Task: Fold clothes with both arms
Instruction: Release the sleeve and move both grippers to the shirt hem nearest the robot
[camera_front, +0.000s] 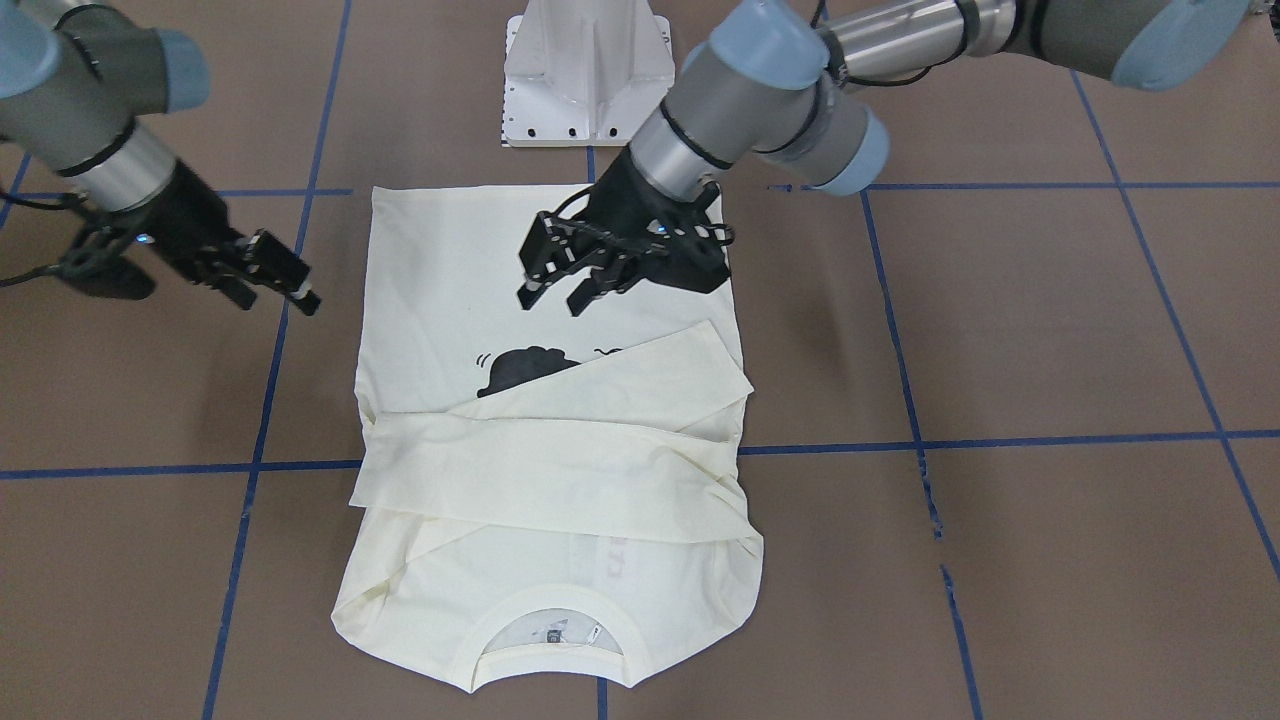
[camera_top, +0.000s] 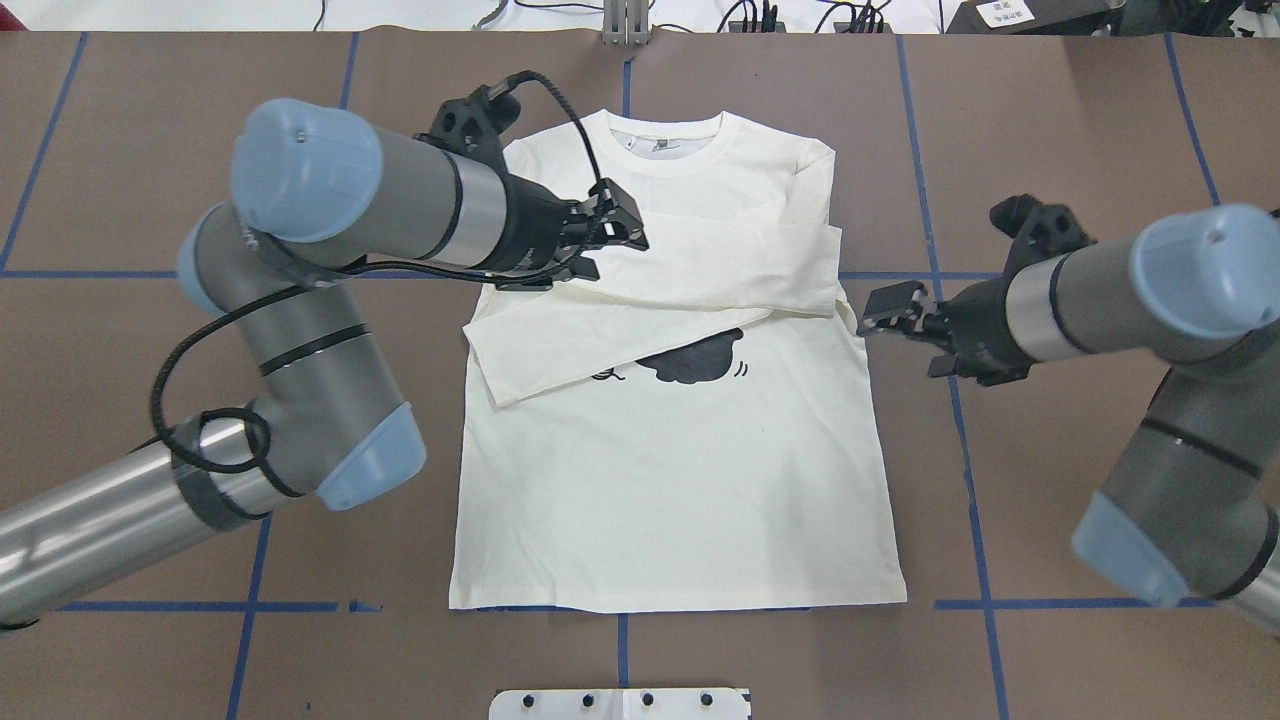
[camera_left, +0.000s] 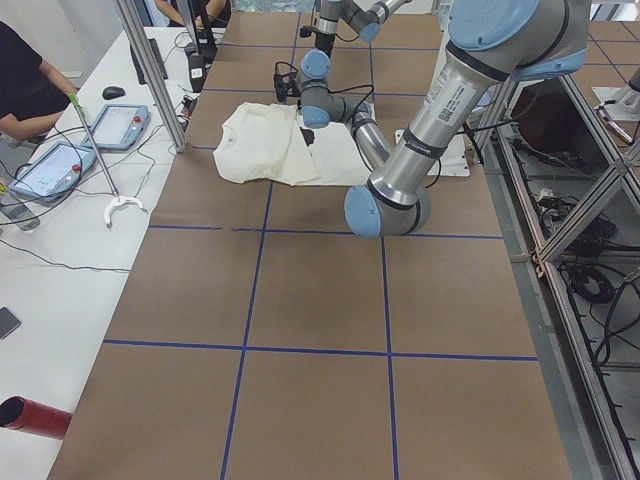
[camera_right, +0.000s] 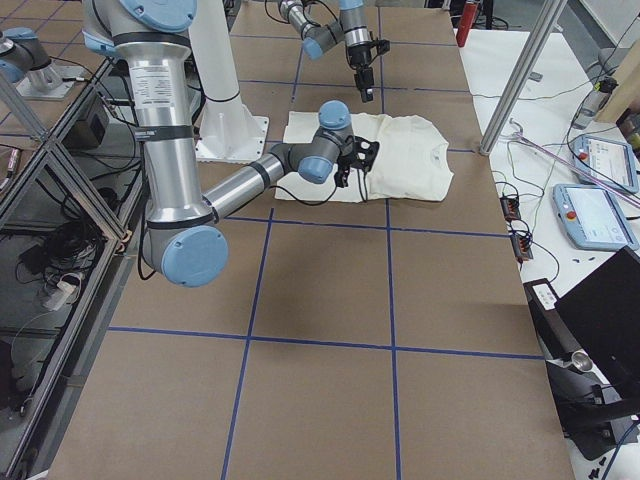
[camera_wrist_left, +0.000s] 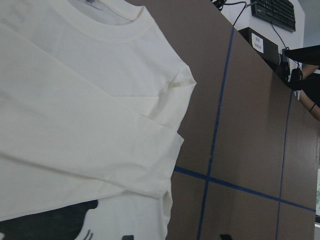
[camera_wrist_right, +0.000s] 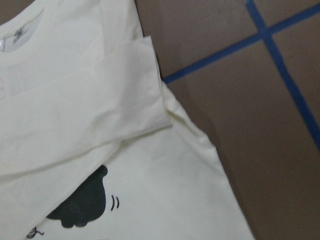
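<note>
- The shirt (camera_top: 680, 500) lies flat in the middle of the table (camera_top: 1050, 120). Its collar (camera_top: 665, 166) points to the edge opposite the robot, and its hem runs along the edge nearest the white base (camera_front: 588, 70).
- Both sleeves are folded across the chest. One sleeve (camera_top: 720, 245) lies straight over it, and the other sleeve (camera_top: 600, 340) slants down toward the robot's left side of the table.
- The left gripper (camera_front: 553, 297) hangs high above the chest of the shirt. Its fingers are spread apart and there is no cloth between them.
- The right gripper (camera_front: 282, 303) sits off the shirt, just beside its side edge and over bare table. Its fingers are also parted and hold nothing.
- The black print (camera_top: 690, 360) is only half visible, because the slanting sleeve covers its upper part.
- In the overhead view the left arm (camera_top: 330, 190) hides the shirt's shoulder on that side.
- The tag (camera_front: 553, 634) inside the collar is too small to read.
- A faint mark shows through the cloth below the collar, too pale to make out.
- The right arm (camera_top: 1150, 280) is cut off at the picture's edge.
- Blue tape lines (camera_top: 980, 500) cross the table, and one passes under the shirt.
</note>
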